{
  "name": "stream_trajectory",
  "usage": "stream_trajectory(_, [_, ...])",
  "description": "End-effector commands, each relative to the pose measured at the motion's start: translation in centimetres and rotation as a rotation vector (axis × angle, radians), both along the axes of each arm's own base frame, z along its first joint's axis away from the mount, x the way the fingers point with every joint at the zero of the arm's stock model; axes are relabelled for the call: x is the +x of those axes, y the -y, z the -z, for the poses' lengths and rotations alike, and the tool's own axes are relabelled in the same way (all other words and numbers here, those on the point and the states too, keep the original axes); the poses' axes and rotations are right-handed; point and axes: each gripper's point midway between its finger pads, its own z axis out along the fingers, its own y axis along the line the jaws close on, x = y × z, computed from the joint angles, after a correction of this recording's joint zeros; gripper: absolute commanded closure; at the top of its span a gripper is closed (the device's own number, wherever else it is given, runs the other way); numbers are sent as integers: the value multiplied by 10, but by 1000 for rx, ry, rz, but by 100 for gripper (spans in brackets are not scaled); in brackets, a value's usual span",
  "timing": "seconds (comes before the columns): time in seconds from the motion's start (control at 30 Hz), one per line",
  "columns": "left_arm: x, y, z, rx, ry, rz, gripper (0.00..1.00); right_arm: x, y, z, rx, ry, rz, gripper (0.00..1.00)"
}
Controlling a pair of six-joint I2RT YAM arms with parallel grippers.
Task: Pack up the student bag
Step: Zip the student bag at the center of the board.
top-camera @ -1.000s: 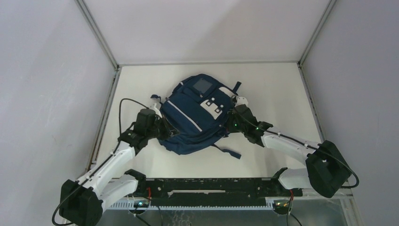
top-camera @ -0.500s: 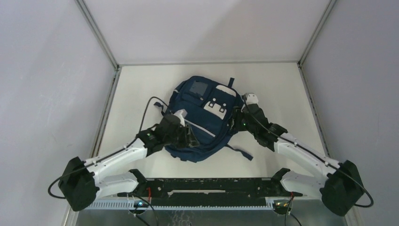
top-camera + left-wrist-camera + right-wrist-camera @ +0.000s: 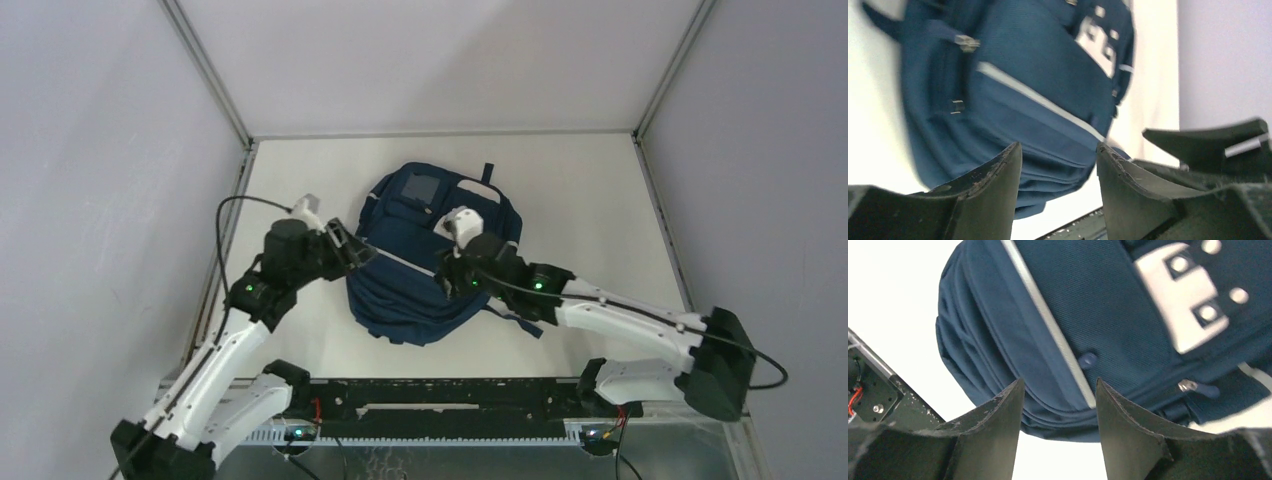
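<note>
The student bag (image 3: 400,290) lies flat in the middle of the white table, a navy backpack with white piping, white patches and a small grey window (image 3: 421,188) near its far end. My left gripper (image 3: 352,250) hovers at the bag's left edge, open and empty. In the left wrist view the bag (image 3: 1038,75) lies beyond the spread fingers of that gripper (image 3: 1058,150). My right gripper (image 3: 447,278) hangs over the bag's right half, open too. Between the parted fingers of the right gripper (image 3: 1059,385), the right wrist view shows the bag's (image 3: 1108,315) lower edge.
A dark strap (image 3: 515,322) trails from the bag's near right corner. A black rail (image 3: 440,400) runs along the table's near edge. Grey walls close in the table on the left, right and back.
Both grippers have gone from shut to open and let go of the bag. The left arm swung in, then back to the left edge. The right arm moved left over the bag.
</note>
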Motion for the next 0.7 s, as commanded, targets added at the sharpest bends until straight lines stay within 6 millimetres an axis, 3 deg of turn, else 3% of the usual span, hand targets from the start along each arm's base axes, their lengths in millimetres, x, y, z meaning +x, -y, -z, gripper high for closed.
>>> stream_trajectory(0.0, [-7,-43,37,38,-123,-83,39,5,-46,-19,-25,108,-107,38])
stream_trajectory(0.2, [-3,-65,67,48,-211,-147,40,1,-96,-1,-94,85,-197,38])
stream_trajectory(0.33, [13,-69,88,43,-236,-172,41,1,-104,9,-107,51,-187,38])
stream_trajectory(0.4, [21,-61,94,19,-242,-135,46,2,-96,13,-125,33,-146,38])
stream_trajectory(0.5, [22,-48,105,-4,-294,-85,60,3,-75,15,-131,8,-80,38])
stream_trajectory(0.57, [17,-36,112,1,-328,-40,66,4,-55,16,-112,-22,-27,38])
stream_trajectory(0.67, [5,-3,110,-5,-318,50,70,7,-19,6,-18,-69,61,38])
